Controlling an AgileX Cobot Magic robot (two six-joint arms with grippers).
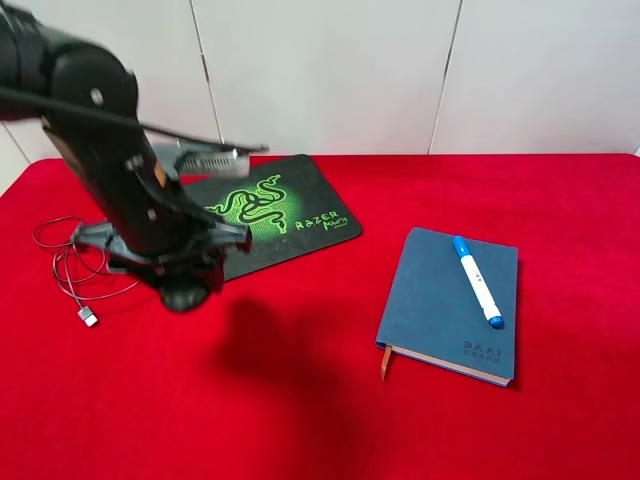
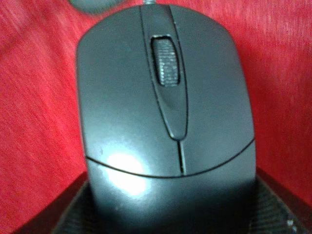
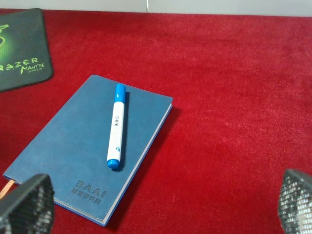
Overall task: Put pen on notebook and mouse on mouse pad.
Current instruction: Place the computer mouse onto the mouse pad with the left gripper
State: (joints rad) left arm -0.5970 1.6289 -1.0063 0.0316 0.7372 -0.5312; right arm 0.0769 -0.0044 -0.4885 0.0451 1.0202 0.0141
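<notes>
Half of the task looks finished. The short, thick white pen with a blue cap and blue end [image 3: 116,126] lies flat on the cover of the blue-grey hardcover notebook [image 3: 73,151], along the cover's long side, and nothing holds it. The notebook rests toward the right side of the desk, which is covered in red cloth [image 1: 300,400], nearer the front edge than the back one.

The other half remains. The dark grey-black glossy wired mouse [image 2: 165,122] is in the left gripper [image 1: 185,270], just off the front edge of the black rectangular mouse pad with rounded corners [image 1: 290,215], above the cloth, so it is not on the pad yet. In the left wrist view a textured black pad sits at each side of the mouse's rear, so I judge that the jaws are closed on it, though the contact itself is partly cropped. Its thin black cable [image 1: 65,260] lies in loose loops near the left edge of the desk.

The right gripper [image 3: 161,214] hangs above the cloth beside the notebook, its mesh-patterned fingertips [image 3: 27,204] spread wide and empty.

The cloth has a soft, short pile. The notebook cover is matte, with embossed letters in one corner and an orange ribbon [image 1: 385,362]. The mouse shell is smooth and reflects a light spot; its scroll wheel is ribbed. The pad surface is dull, with a green snake logo.
</notes>
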